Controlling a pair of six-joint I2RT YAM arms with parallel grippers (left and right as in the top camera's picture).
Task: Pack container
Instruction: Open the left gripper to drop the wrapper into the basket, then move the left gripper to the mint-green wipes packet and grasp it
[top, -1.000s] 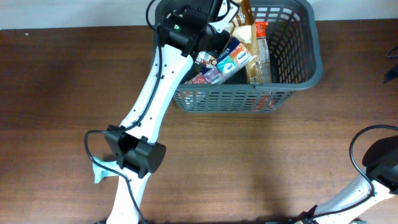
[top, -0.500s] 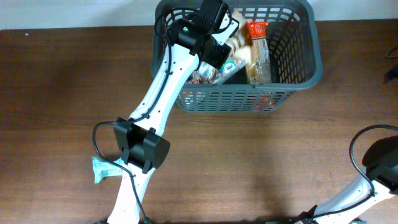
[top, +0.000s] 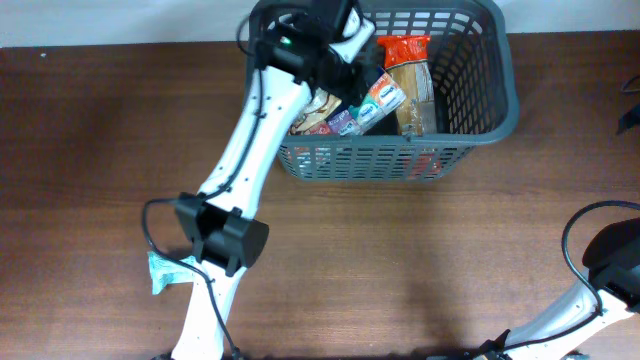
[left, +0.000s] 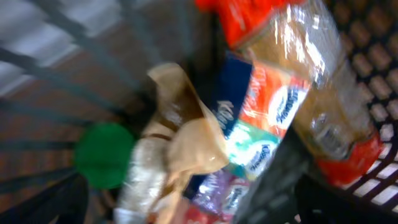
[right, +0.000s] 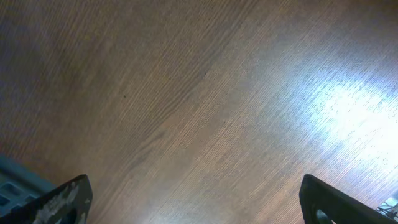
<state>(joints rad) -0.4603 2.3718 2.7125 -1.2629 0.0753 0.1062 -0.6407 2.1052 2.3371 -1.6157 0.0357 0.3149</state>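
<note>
Dark grey slotted plastic forms the shopping basket (top: 500, 110), which is seen at the top of the overhead view, right of centre, on a brown wooden table (top: 90, 150). It is already partly filled. A clear-wrapped packet of something brown, with an orange top end, is lodged near the upper wall, and tissue packs (top: 372, 100) are leaned at an angle against its left side. In the left wrist view a crumpled brown paper bag (left: 186, 134) is shown on top of the tissues, with a green round object (left: 102, 155) beside it that cannot be identified through the blur. The left gripper (top: 345, 45) is held inside the basket's upper left corner, above the goods. Its fingers (left: 43, 202) are spread to the lower corners of its own view, and nothing is clasped between them. That position is judged to be chosen so that goods fall within the rim rather than onto it. The right gripper (right: 199, 205) is kept over bare table, its fingers (right: 62, 199) likewise spread wide and empty, presumably to keep clear of the working arm. A teal packet (top: 160, 272) is left on the table at the lower left, partly hidden by the left arm, and is judged still to be packed.
</note>
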